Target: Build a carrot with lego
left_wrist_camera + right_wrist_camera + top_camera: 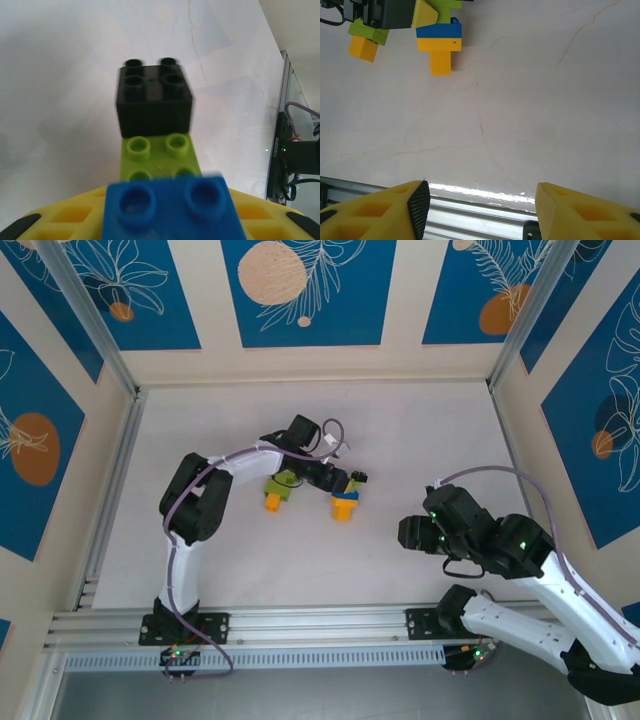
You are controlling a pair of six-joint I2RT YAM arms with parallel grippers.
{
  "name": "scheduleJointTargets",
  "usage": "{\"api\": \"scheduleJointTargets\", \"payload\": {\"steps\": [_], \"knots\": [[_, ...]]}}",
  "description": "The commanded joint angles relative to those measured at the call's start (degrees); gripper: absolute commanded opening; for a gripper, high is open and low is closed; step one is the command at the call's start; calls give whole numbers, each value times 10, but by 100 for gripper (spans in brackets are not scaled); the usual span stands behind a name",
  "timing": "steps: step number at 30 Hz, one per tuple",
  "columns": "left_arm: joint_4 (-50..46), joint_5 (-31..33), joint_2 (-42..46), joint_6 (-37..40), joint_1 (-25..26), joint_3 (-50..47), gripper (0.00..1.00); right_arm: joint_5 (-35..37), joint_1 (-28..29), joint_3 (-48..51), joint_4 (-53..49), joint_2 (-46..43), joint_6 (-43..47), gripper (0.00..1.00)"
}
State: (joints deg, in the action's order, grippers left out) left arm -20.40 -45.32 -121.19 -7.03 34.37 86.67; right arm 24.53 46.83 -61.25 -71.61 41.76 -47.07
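Note:
A lego stack (345, 502) lies on the white table near the middle. In the left wrist view it reads, far to near, as a black brick (154, 97), a lime green brick (160, 155) and a blue brick (170, 210). My left gripper (170, 225) has its yellow fingers (55, 215) flanking the blue brick with no gap showing. From the right wrist the same stack (440, 42) ends in orange. A second lego piece (275, 495), lime green over orange, lies just to its left. My right gripper (482, 210) stands open and empty, well to the right (415, 532).
An aluminium rail (320, 625) runs along the table's near edge, just below the right gripper's fingers (380, 215). Blue patterned walls (300, 290) close in the back and both sides.

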Motion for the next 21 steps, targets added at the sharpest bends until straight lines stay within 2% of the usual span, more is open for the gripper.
{"api": "scheduleJointTargets", "payload": {"steps": [1,10,18,21], "knots": [[-37,2,-31,-3,-10,22,45,-15,-2,9,-8,-19,-5,60],[-27,12,-53,-12,-20,35,49,-6,-2,19,-40,-48,-19,59],[-42,21,-53,-14,-26,51,66,-5,-2,28,-44,-57,-27,59],[-50,30,-51,-12,-31,54,81,-5,-2,32,-41,-58,-28,59]]}}
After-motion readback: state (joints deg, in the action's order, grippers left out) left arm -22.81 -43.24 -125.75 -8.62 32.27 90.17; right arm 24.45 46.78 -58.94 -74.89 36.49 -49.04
